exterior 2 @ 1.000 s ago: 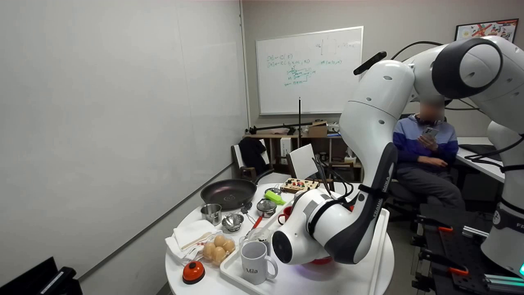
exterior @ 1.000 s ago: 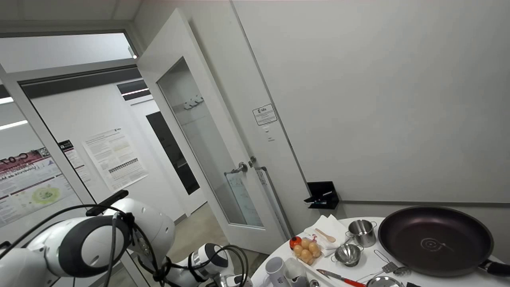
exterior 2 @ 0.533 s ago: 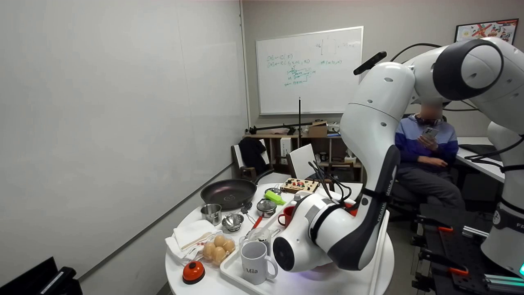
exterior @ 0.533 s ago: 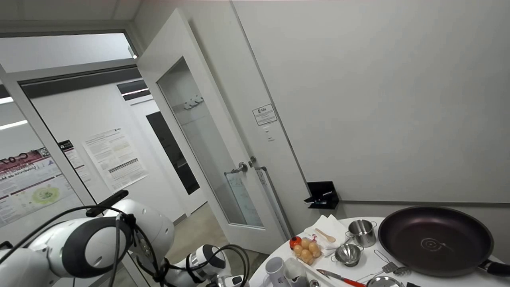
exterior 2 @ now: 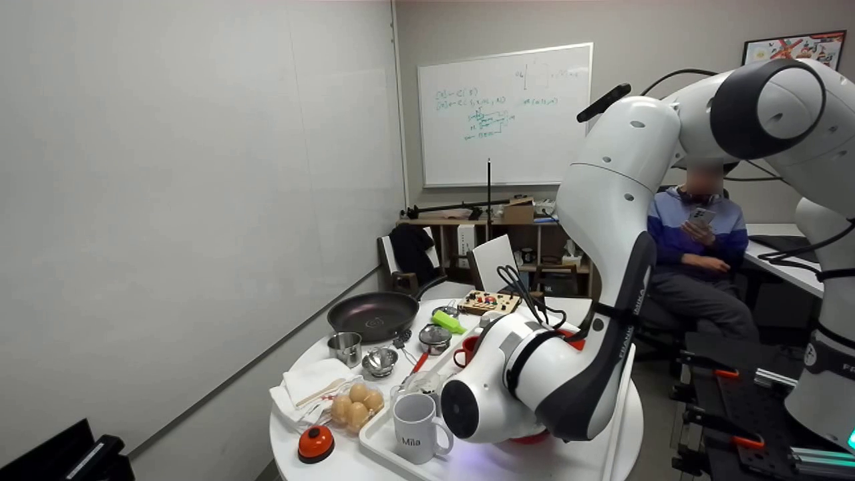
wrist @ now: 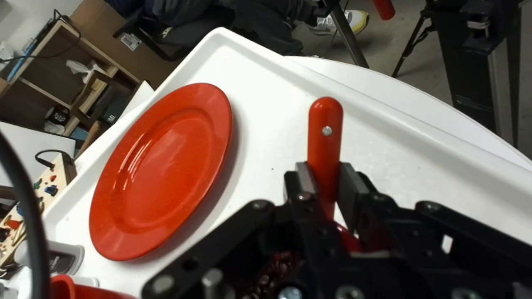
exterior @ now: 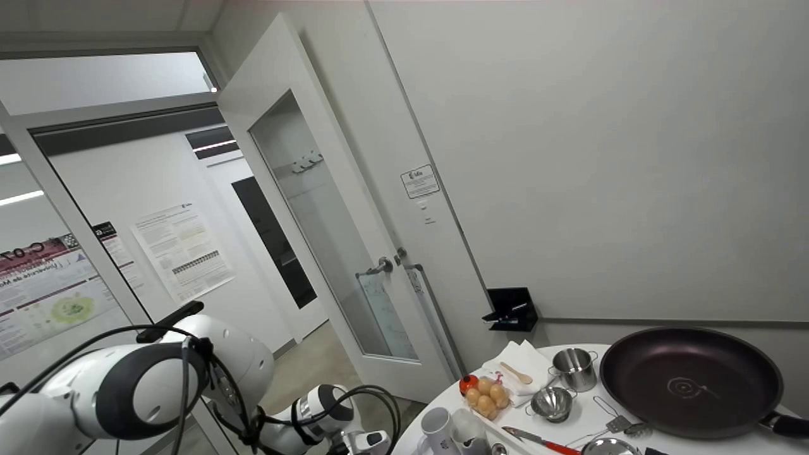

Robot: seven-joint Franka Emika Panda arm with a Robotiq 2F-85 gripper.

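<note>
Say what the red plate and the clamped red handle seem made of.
Red plate: glossy, with bright highlights; ceramic or plastic, unclear. Red handle in the claw: probably plastic, possibly painted wood; smooth, softly shiny; its silvery stud looks metallic.

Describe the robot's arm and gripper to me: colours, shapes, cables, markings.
The arm has smooth, rounded white segments with dark bands and caps, plus a dark panel lettered FRANKA. Black cables run along it, tied by black straps. The gripper is black, angular and jointed, with silvery bolts and flat grey pads.
</note>
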